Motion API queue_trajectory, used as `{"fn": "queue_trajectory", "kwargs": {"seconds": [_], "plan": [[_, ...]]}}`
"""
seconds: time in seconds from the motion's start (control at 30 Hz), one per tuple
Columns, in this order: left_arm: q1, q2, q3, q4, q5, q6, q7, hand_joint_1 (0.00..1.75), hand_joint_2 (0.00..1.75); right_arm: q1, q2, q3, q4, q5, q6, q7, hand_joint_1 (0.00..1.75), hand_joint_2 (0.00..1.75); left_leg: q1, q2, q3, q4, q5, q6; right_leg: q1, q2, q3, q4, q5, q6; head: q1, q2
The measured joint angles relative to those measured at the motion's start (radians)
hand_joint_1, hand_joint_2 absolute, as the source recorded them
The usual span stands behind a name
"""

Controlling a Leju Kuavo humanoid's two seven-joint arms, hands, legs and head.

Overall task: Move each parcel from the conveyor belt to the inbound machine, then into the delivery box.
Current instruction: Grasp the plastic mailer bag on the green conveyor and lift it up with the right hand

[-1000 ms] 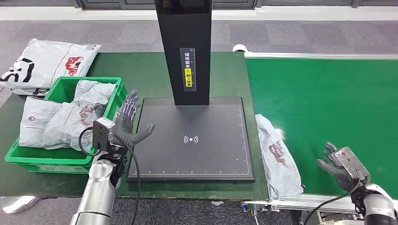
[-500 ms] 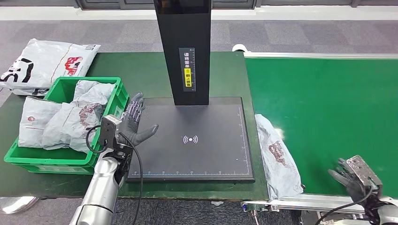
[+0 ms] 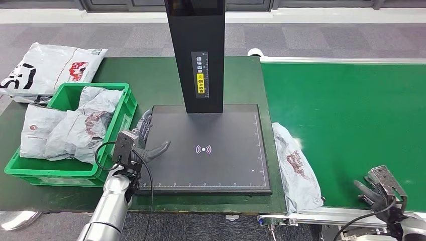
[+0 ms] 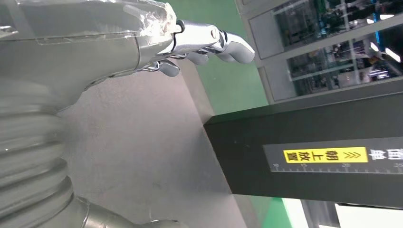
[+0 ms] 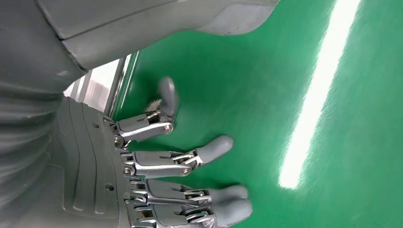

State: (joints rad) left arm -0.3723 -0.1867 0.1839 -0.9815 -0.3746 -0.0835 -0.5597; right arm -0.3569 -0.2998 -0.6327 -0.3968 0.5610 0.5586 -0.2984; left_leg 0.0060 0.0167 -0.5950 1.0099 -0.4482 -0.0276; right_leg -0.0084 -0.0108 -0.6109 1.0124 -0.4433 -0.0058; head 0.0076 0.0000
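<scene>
Nearest the robot, the right hand (image 3: pixel 374 192) hovers over the near edge of the green conveyor belt (image 3: pixel 346 110), close to its near right corner, fingers spread and holding nothing (the right wrist view (image 5: pixel 157 175) shows them fanned apart above bare green belt). The grey parcel (image 3: pixel 297 168) lies well apart from that hand, along the belt's left edge at its near end, stretched lengthwise with a dark red print on top and its near tip close to the belt's metal frame.

The left hand (image 3: pixel 145 138) is over the middle of the left edge of the inbound machine's black plate (image 3: pixel 221 165), fingers apart, thumb stretched toward the plate's middle, gripping nothing; whether it touches the plate I cannot tell. The parcel lies beyond the plate's right edge, on the far side of the plate from this hand.

Just left of the plate stands the green delivery box (image 3: pixel 50 173) with several crumpled grey parcels (image 3: pixel 68 128) inside. Farther back rises the machine's black column (image 3: pixel 198 55), carrying a yellow label. At the desk's far left corner lies a white bag (image 3: pixel 50 68) with red and black print.
</scene>
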Motion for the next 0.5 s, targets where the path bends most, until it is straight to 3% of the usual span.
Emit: {"fn": "queue_trajectory", "kwargs": {"seconds": [0.1,0.23,0.5], "plan": [[-0.006,-0.004,0.0,0.011,-0.008,0.009,0.003,0.0,1.75,0.007,0.021,-0.016,0.008,-0.006,0.042,-0.027,0.0,1.75,0.002,0.002,0.003,0.0,-0.001,-0.001,0.0,0.002,0.002,0.0,0.0,0.0,0.0,0.0],[-0.014,-0.007,0.0,0.025,-0.012,0.01,0.004,0.0,1.75,0.01,0.044,-0.031,0.014,-0.008,0.051,-0.041,0.0,0.0,0.004,0.005,0.007,0.0,-0.003,-0.004,0.0,0.007,0.005,0.0,0.0,0.0,0.0,0.0],[-0.02,-0.01,0.0,0.043,-0.014,0.017,0.005,0.0,1.75,0.01,0.076,-0.049,0.022,-0.015,0.109,-0.044,0.0,0.0,0.008,0.012,0.014,0.0,-0.006,-0.007,0.004,0.014,0.011,-0.001,-0.002,-0.004,0.0,0.0]]}}
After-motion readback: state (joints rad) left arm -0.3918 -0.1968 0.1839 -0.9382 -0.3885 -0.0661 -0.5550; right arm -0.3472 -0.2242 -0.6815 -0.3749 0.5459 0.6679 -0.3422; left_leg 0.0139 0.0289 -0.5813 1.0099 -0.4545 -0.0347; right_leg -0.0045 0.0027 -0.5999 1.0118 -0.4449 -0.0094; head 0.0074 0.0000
